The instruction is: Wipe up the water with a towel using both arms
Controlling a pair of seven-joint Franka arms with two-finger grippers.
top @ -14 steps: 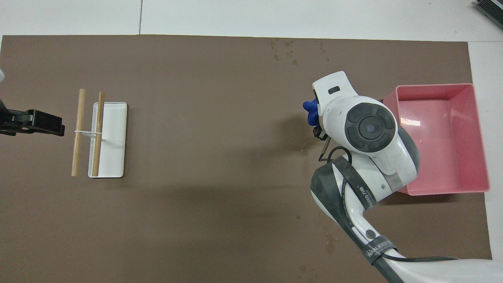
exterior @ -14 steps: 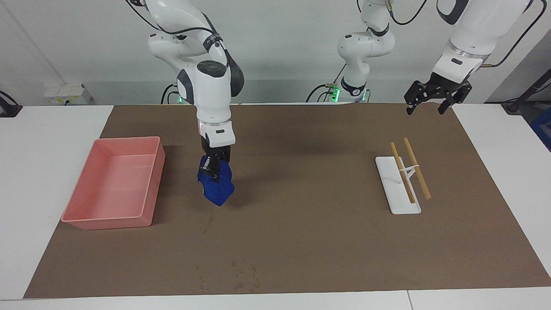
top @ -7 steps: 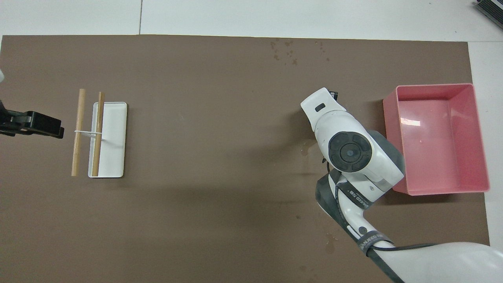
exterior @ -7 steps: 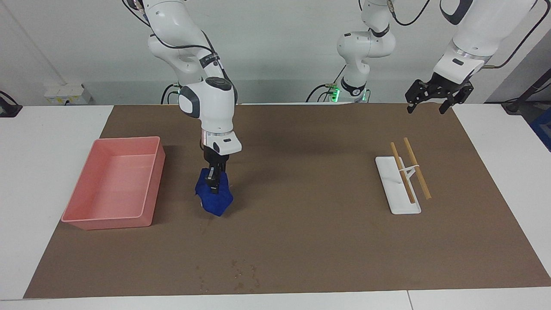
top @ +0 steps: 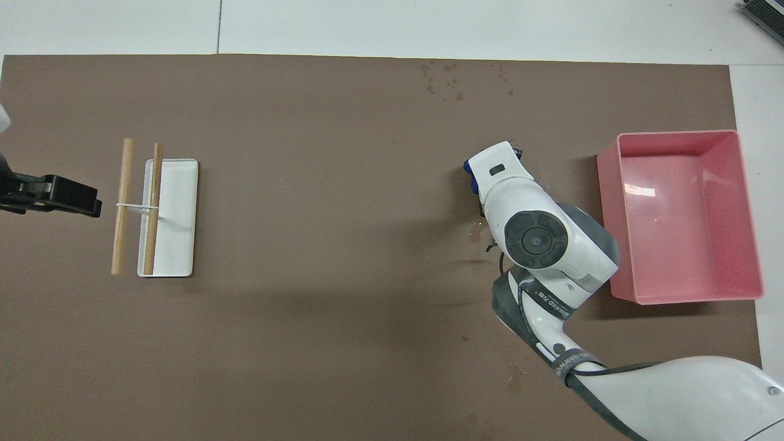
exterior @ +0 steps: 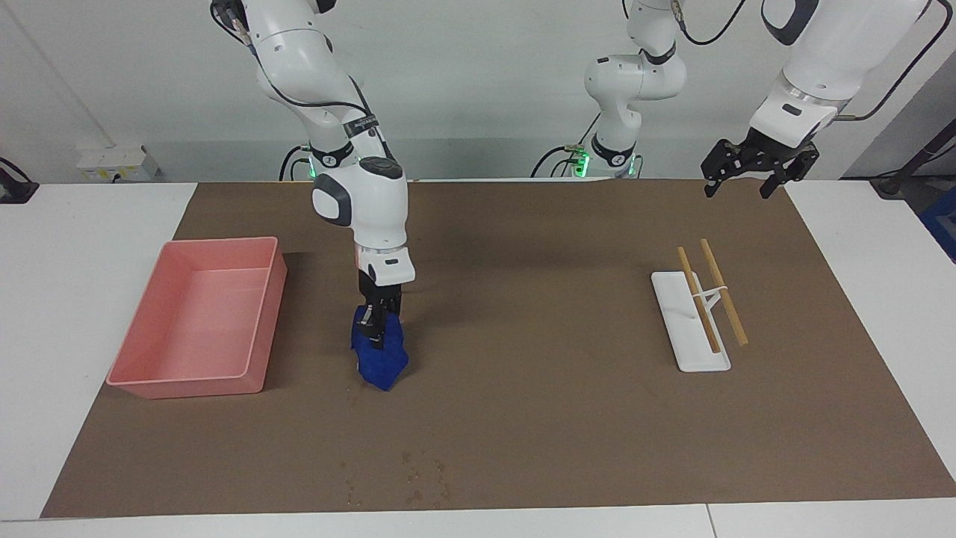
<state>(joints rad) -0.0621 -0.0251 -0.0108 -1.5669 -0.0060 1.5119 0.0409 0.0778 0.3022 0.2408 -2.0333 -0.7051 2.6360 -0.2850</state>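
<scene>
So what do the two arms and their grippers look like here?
Both arms are glossy white with dark grey joint sections and silver wrist bands. Black cables run along them. The right gripper and left gripper are black, with clawed fingers.

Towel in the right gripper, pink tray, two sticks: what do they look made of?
Towel: soft deep-blue fabric, matte; it hangs crumpled from the shut right gripper. Pink tray: probably moulded plastic, smooth, slightly glossy; its floor shows a highlight. Two sticks: likely wood or bamboo, tan, matte, resting on a white stand, apparently plastic.
</scene>
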